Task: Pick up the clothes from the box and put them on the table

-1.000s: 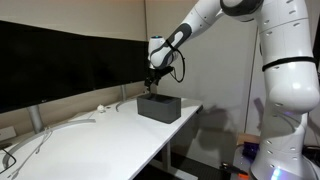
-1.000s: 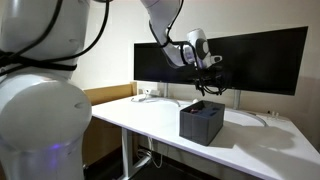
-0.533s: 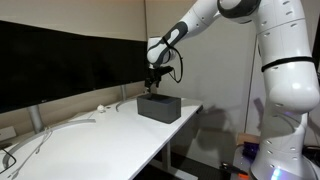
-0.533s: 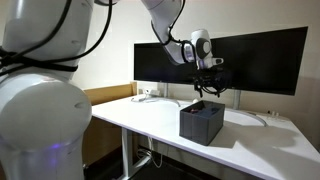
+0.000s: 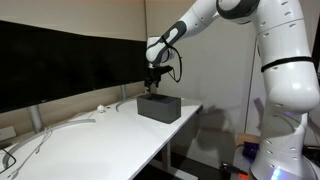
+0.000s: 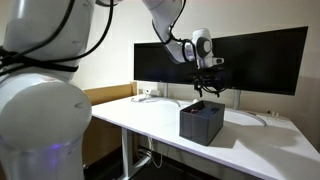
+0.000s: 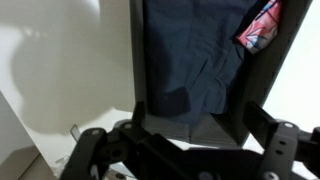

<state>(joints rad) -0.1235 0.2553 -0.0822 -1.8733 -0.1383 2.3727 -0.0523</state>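
Note:
A dark box [image 5: 159, 106] stands on the white table [image 5: 110, 140]; it also shows in an exterior view [image 6: 201, 122]. In the wrist view the box [image 7: 136, 60] holds dark blue clothes [image 7: 190, 60] and a red patterned cloth [image 7: 260, 25] in one corner. My gripper [image 5: 151, 87] hangs just above the box's opening, also seen in an exterior view [image 6: 208, 91]. In the wrist view its two fingers [image 7: 196, 122] stand wide apart with nothing between them.
Large black monitors [image 5: 60, 65] line the back of the table. White cables [image 5: 60, 130] lie along the table behind the box. A table edge runs close to the box [image 5: 190, 120]. A large white robot body [image 6: 40, 110] fills the foreground.
My gripper has dropped slightly toward the box opening. Nothing else has moved.

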